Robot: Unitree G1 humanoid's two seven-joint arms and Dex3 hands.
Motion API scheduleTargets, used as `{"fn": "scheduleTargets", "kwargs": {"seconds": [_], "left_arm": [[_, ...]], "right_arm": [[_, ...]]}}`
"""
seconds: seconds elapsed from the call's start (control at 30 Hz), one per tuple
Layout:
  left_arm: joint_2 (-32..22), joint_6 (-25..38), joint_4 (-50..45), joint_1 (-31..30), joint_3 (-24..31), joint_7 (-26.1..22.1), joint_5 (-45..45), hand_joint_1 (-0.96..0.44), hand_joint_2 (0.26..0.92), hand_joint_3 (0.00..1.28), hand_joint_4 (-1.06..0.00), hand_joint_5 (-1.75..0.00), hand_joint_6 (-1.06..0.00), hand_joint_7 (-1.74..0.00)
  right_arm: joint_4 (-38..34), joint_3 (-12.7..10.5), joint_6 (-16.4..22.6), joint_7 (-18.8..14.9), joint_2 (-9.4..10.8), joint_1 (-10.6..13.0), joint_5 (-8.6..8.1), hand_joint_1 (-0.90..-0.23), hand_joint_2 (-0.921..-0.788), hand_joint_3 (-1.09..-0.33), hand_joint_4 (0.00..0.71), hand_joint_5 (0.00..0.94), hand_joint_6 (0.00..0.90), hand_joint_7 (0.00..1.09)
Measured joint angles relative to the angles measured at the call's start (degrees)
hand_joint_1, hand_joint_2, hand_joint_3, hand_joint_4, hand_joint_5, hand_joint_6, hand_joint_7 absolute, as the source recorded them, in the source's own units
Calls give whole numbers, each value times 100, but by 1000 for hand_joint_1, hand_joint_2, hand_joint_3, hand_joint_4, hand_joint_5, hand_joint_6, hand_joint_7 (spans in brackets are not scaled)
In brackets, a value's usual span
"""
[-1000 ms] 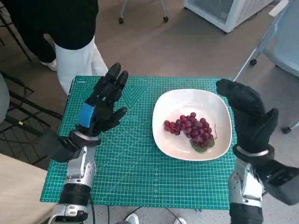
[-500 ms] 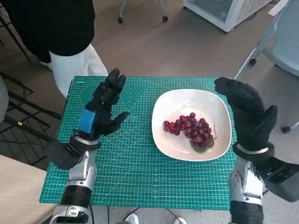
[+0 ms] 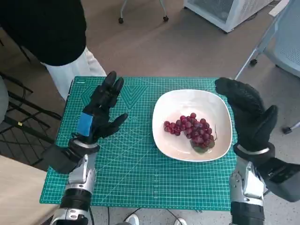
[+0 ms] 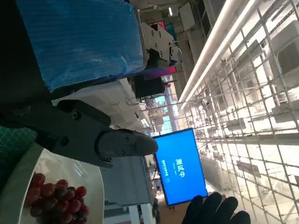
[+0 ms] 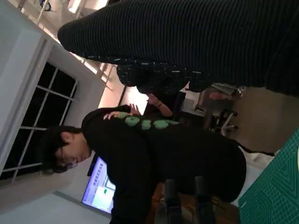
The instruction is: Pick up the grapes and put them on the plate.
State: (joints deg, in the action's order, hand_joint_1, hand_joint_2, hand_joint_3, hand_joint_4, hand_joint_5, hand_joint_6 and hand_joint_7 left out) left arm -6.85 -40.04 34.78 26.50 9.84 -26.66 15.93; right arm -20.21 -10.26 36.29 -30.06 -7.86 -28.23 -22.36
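In the head view the grapes [image 3: 191,130] lay in the white plate [image 3: 176,102], which sat on the green cutting mat [image 3: 126,168] toward its right edge. By that layout the job looked finished: the fruit was on the plate and nothing was left in either hand. The left hand [image 3: 99,112] was raised over the mat's left half, fingers spread and holding nothing. The right hand [image 3: 247,114] stood upright beside the plate's right rim, off the mat's right edge, gloved fingers extended and empty. A person [image 3: 51,33] stood beyond the mat's far left corner.

Compared with a second before, the left hand had drifted slightly toward the mat's left edge and the person had shifted left; grapes, plate and right hand lay as they had.

The left wrist view showed the grapes [image 4: 53,198] on the plate [image 4: 96,196] beneath the left hand's black fingers [image 4: 100,140], and the right glove's tips [image 4: 215,210] at the frame's edge.

The right wrist view showed the glove [image 5: 196,42], a corner of the mat [image 5: 275,196] and the person [image 5: 154,158]; the hand's fingers could not be judged from there.
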Motion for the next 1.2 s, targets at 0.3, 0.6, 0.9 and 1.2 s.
{"fn": "scheduleTargets", "kwargs": {"seconds": [0.3,0.6,0.9,1.2], "left_arm": [[85,0,-37,-129,-2,19,13,-269,921,271,-267,-16,-306,-21],[149,-11,-47,-188,-2,32,14,-260,921,286,-276,-12,-319,-22],[224,-28,-66,-252,-3,62,9,-268,921,289,-277,-8,-323,-18],[256,-47,-114,-264,-7,91,8,-271,921,288,-282,-7,-323,-14]], "right_arm": [[-3,0,27,5,4,2,28,-510,-921,-593,272,4,118,299],[-81,1,111,-12,-19,2,31,-511,-921,-604,272,3,112,309],[-88,34,103,-75,-22,11,16,-516,-921,-605,271,2,106,318],[-84,50,55,-123,-21,21,0,-520,-921,-603,271,2,102,326]]}}
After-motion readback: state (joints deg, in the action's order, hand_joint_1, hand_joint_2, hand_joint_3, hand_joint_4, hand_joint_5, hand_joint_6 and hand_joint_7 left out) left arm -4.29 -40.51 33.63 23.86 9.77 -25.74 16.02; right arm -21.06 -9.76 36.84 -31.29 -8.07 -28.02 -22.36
